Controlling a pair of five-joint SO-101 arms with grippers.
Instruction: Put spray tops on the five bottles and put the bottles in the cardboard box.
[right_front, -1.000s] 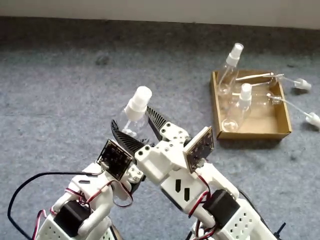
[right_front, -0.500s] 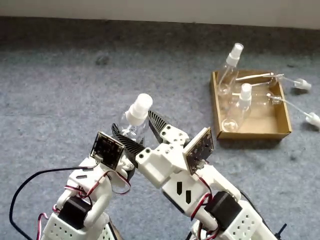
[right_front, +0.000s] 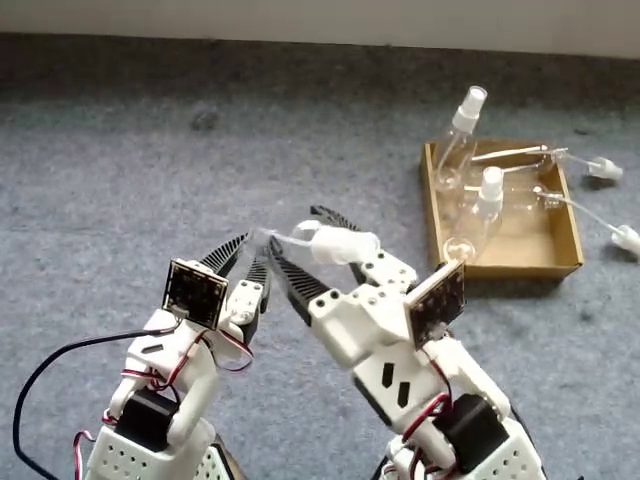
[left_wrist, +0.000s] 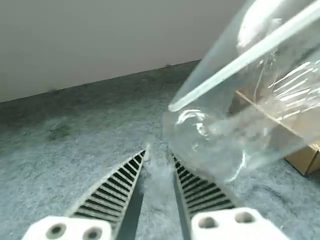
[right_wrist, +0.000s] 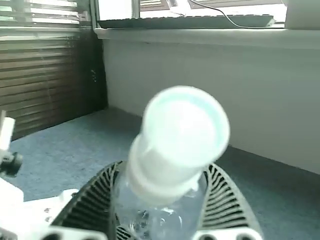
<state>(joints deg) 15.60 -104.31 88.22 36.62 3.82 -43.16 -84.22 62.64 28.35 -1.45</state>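
We see the right tool (right_front: 293, 230) clamped on a clear bottle (left_wrist: 225, 125), with its two black ribbed fingers (right_wrist: 90, 202) on both sides of the bottle's body. The bottle lies almost level above the table (right_front: 120, 180). Its white spray top (right_front: 336, 243) is on and points back toward the right wrist; in the right wrist view this top is directly in front of the camera.

The left tool (left_wrist: 157, 172) is just beside, with its fingers apart and nothing between them. The round base of the bottle hangs just over the tips of the left tool; we cannot tell if it touches them.

Farther away, at the right side of the high view, the cardboard box (right_front: 520, 268) sits on the table, well apart from both tools. In it two bottles (right_front: 476, 215) with spray tops on stand leaning, one at the far left corner and one nearer the middle. More clear things lie on the box floor, but we cannot tell what they are. Two loose spray tops (right_front: 603, 168) lie on the table just beside the box's right wall, and their thin tubes reach over the rim. A black cable (right_front: 45, 370) curves beside the left arm's base.
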